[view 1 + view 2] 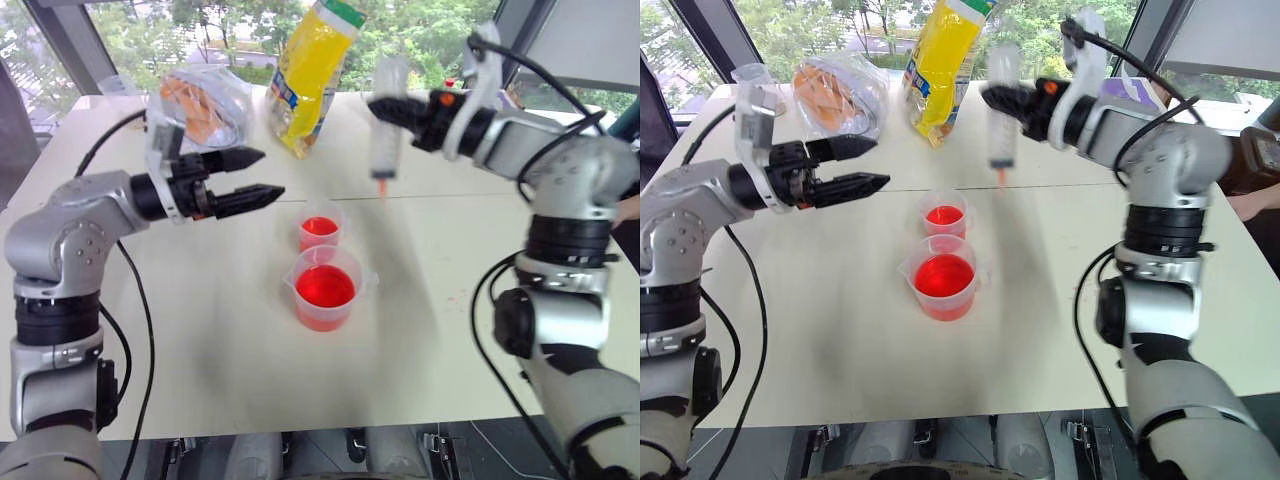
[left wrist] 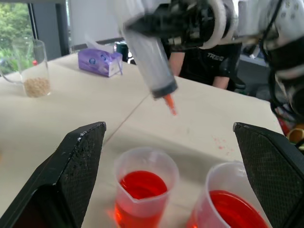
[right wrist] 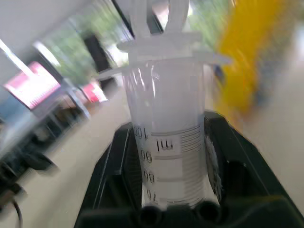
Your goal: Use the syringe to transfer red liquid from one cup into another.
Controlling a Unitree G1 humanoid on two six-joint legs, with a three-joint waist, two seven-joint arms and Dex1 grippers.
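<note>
A: Right, where's the syringe (image 1: 386, 120)?

B: Clamped in the right hand (image 1: 385, 108), barrel upright, orange tip pointing down at the worktop (image 1: 200, 330). It hangs in the air beyond the small cup (image 1: 321, 228) and off to the robot's right of it, well above the rim.

A: And the beaker (image 1: 325, 288)?

B: Just on the near side of the small cup, nearly touching it. Both hold red liquid (image 1: 325, 286); the beaker has more.

A: So the next move turns on what?

B: My read: laying the syringe down on the table to the right of the cups, then letting go of it. The right hand already has it, so it's the right arm's job.

A: Left hand (image 1: 262, 172)?

B: Fingers spread wide, holding nothing, level, to the left of the small cup and pointing towards it.

A: Anything the wrist views add?

B: The right wrist view shows the graduation marks and the plunger top (image 3: 156, 19); the barrel looks clear, no red that I can make out. The left wrist view shows the tip (image 2: 169, 103) hanging clear of both rims.
</note>
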